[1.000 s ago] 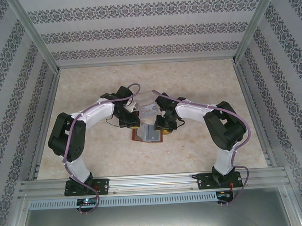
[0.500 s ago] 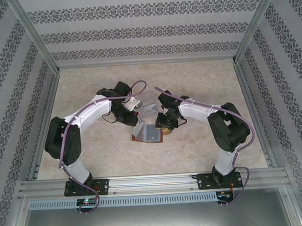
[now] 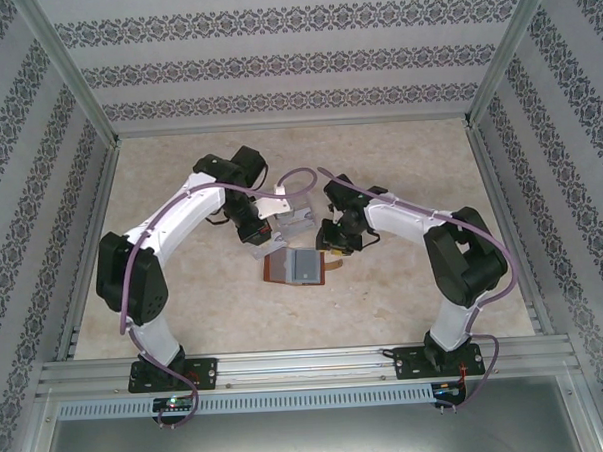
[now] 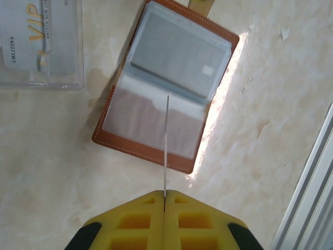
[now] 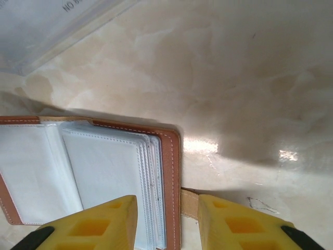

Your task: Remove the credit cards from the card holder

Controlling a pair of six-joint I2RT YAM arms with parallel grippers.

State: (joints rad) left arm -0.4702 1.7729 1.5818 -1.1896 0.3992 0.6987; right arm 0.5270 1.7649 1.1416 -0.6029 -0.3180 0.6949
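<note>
At the left a clear tray (image 4: pixel 62 83) holds a card (image 4: pixel 36 34) printed "VIP"; the left end effector (image 4: pixel 164 200) pinches a second card (image 4: pixel 166 146) edge-on over the open holder (image 4: pixel 174 62) lying on the surface (image 4: pixel 260 114). The right end effector (image 5: pixel 166 208) stands spread over the holder's strap tab (image 5: pixel 188 203).

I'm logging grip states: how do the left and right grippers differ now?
The left gripper is shut on a thin card, seen edge-on; the right gripper is open, holding nothing. The left is beside the open wallet; the right straddles its strap-side edge. Both have yellow fingers.
</note>
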